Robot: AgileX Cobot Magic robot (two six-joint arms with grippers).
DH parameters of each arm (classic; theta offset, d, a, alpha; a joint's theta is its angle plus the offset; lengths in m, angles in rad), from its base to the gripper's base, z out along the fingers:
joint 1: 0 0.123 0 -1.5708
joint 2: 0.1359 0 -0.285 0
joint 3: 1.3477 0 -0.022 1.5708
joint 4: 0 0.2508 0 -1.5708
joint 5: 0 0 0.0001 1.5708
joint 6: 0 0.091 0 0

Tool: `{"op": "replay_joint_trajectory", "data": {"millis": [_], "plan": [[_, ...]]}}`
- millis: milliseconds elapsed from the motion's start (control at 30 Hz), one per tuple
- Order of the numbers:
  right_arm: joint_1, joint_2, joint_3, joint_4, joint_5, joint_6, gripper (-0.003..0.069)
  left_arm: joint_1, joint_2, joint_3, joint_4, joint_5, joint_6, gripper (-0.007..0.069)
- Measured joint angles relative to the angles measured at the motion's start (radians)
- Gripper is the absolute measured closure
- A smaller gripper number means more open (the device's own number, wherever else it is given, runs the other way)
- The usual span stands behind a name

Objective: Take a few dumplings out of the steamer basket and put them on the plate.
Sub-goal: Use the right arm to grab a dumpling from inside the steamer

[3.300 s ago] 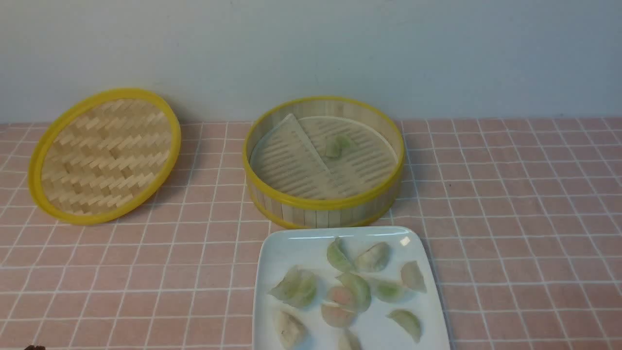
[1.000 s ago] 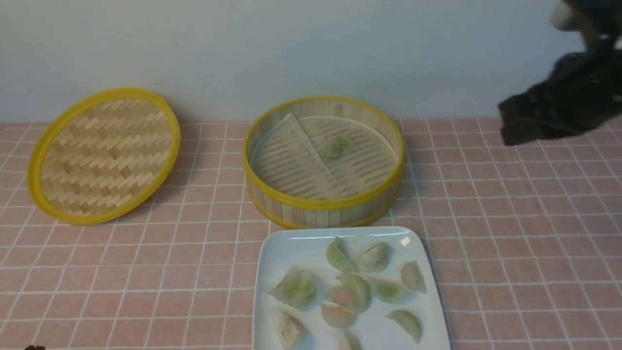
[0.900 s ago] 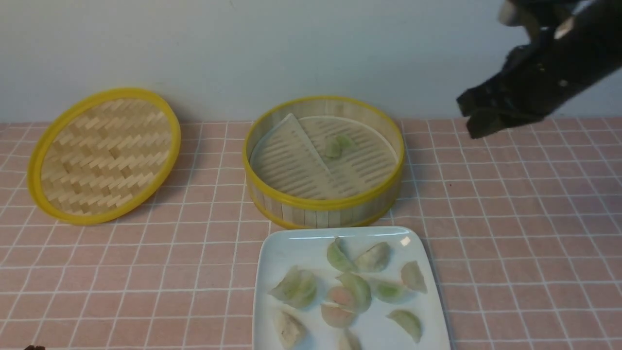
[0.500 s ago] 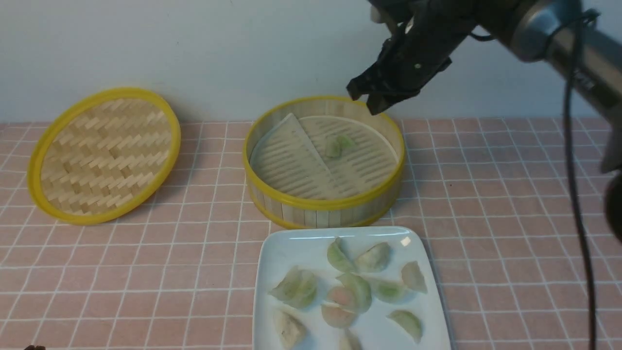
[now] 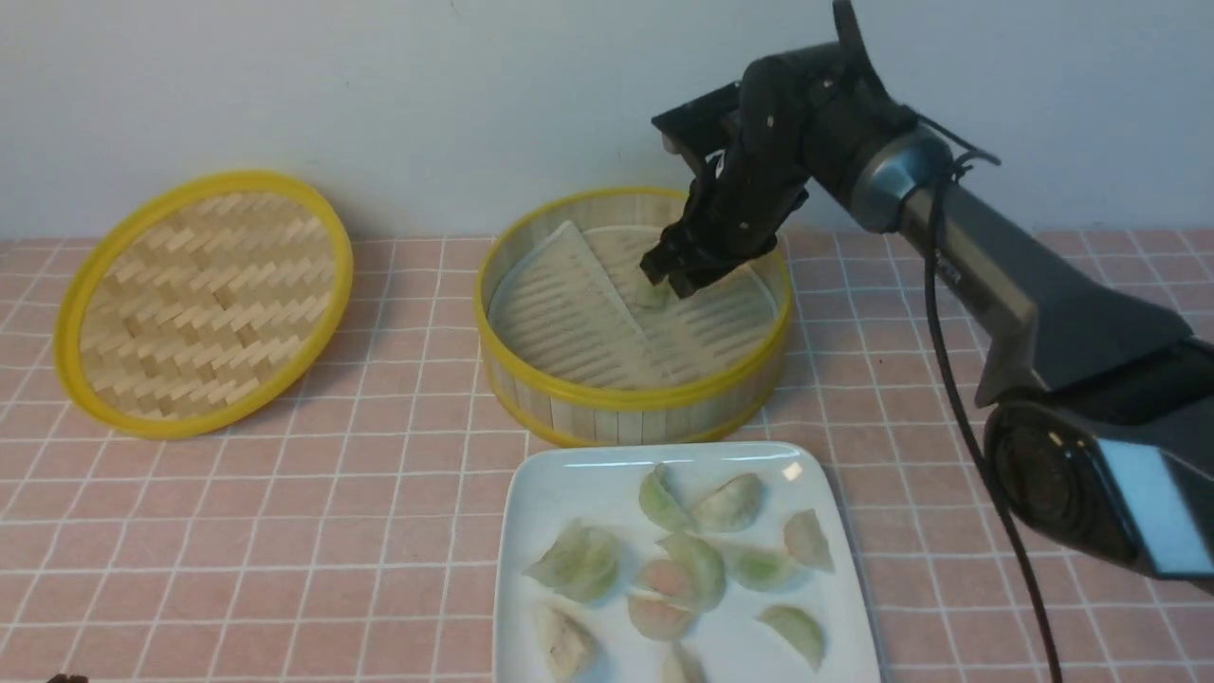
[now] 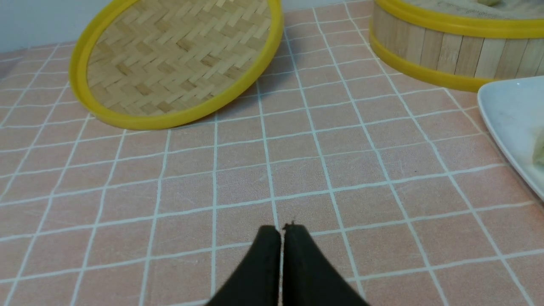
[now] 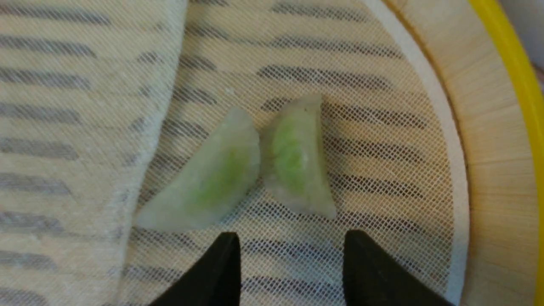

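Straight ahead in the front view, the right arm reaches in from the right and dips the right end effector (image 5: 675, 275) into the steamer basket (image 5: 631, 403), which stands at the back middle of the pink-tiled counter (image 5: 996, 379). Its tips hang just over the basket floor and hide most of what lies there; only a sliver of pale green shows under them. Just in front of the basket sits the plate (image 5: 560, 484), carrying a loose scatter of dumplings (image 5: 726, 503), some touching, some apart. A woven lid (image 5: 204, 304) stands tilted at the back left, well apart from the basket.

From the left wrist, the left end effector (image 6: 281, 238) is clenched, fingers pressed together with nothing between them, low over bare counter. Beyond it lie the lid, the basket's slatted wall and one corner of the plate.

From the right wrist, the right end effector is released, its two black fingers (image 7: 225, 263) about half open. Two green dumplings in the basket (image 7: 295, 161) lie touching each other on the mesh liner (image 7: 361, 127), just ahead of the fingertips; one lines up with the gap. Neither is gripped.
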Motion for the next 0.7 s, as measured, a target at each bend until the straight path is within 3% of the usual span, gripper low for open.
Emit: {"op": "replay_joint_trajectory", "data": {"millis": [100,367,467,567,700], "plan": [[0.000,0.024,0.000,-0.014,-0.081,-0.014,0.0281,0.000,0.000,0.000,0.000,0.000,0.000,0.0631],[0.000,0.058,-0.006,-0.021,-0.159,-0.019,0.0276,0.000,0.000,0.000,0.000,0.000,0.000,0.0631],[0.000,0.060,-0.008,-0.018,-0.160,-0.021,0.0347,0.000,0.000,0.000,0.000,0.000,0.000,0.0631],[0.000,0.060,-0.008,-0.018,-0.156,-0.021,0.0517,0.000,0.000,0.000,0.000,0.000,0.000,0.0631],[0.000,0.059,-0.020,-0.019,-0.135,-0.021,0.0519,0.000,0.000,0.000,0.000,0.000,0.000,0.0631]]}}
